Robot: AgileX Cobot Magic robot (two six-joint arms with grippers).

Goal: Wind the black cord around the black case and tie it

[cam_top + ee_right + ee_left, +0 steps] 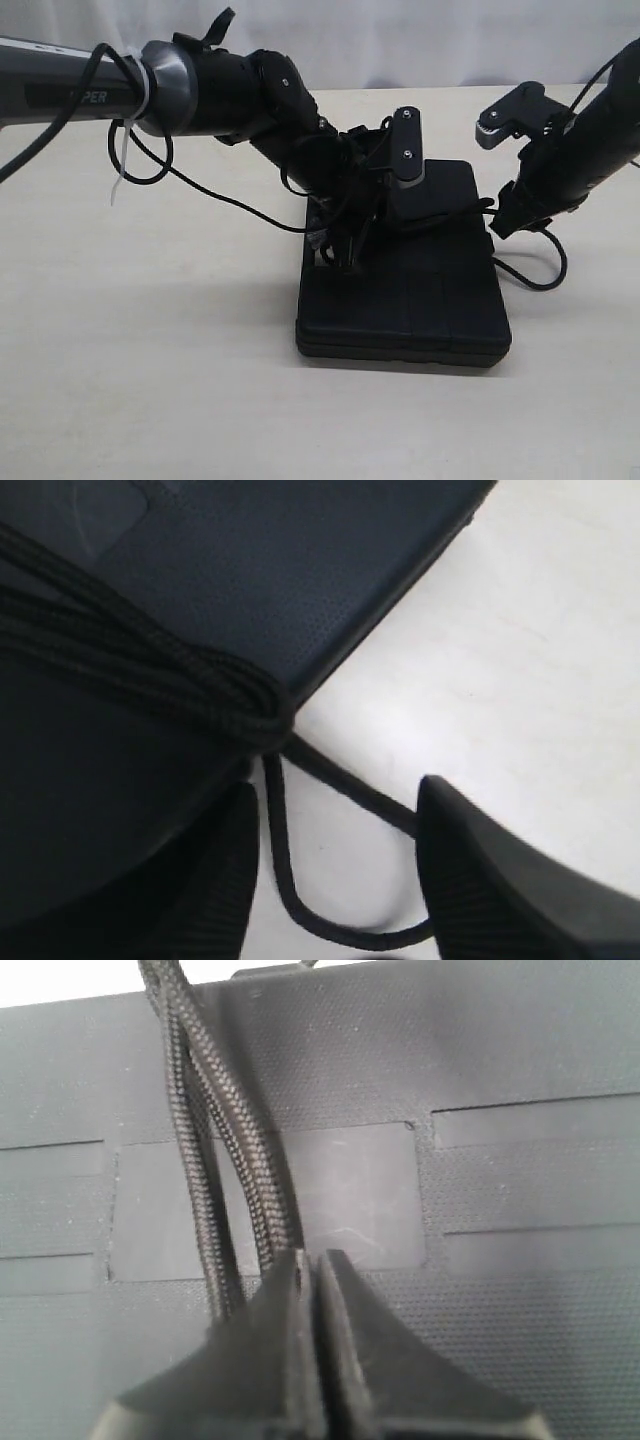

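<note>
cord work about midway, by my reading. black case [420,300] lies flat on the pale table [150,400]. black cord [245,1150] runs over the case's top face as 3 braided strands side by side. at the case's right edge several strands bunch and turn down over the rim, so at least 1 wrap looks made. no finished knot visible; the tying seems left to do. a slack loop of cord lies on the table just beside that right edge.

left gripper [312,1260] sits over the case's top face, jaws pressed together, apparently pinching 1 strand at the tips; another strand passes just beside the fingers. right gripper [335,805] hangs off the case's right edge, jaws wide apart, holding nothing; the slack loop lies between them, ungripped.

around: the left arm's thin glossy wire [215,195] with a white zip tie [122,165] droops left of the case, a likely snag. the left arm hides the case's far-left part and any cord there.
</note>
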